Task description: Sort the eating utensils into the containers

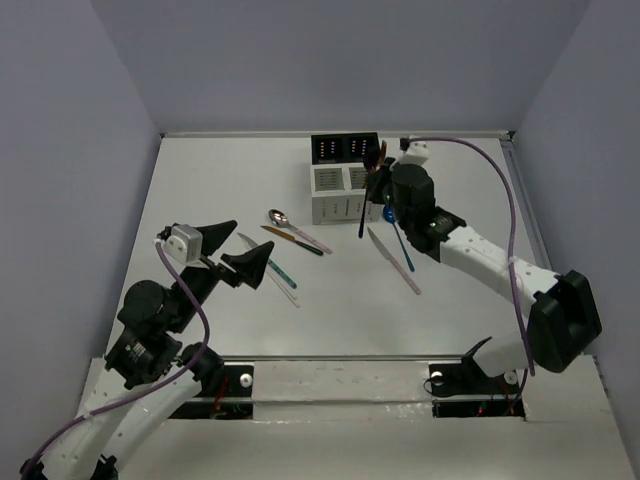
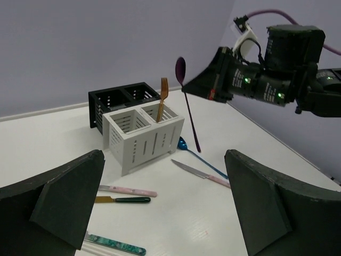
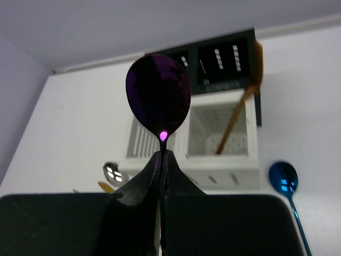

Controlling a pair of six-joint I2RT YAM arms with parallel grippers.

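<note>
Nearest, the left gripper [image 1: 252, 240] hangs with jaws spread wide and nothing between them, above loose cutlery [image 2: 128, 191] on the table [image 2: 53, 144]. Beyond it, the right gripper [image 3: 164, 160] is clenched on the neck of a purple spoon [image 3: 158, 96], bowl up, handle hanging near the caddy [image 2: 144, 133]. Farther back, an orange fork [image 2: 164, 95] stands in one white compartment. To do this well, raise the spoon until the handle tip clears the wall, centre it over a compartment, lower it, then release. Only the left wrist view shows the handle's full length; both wrist views show the pinch itself.
</note>
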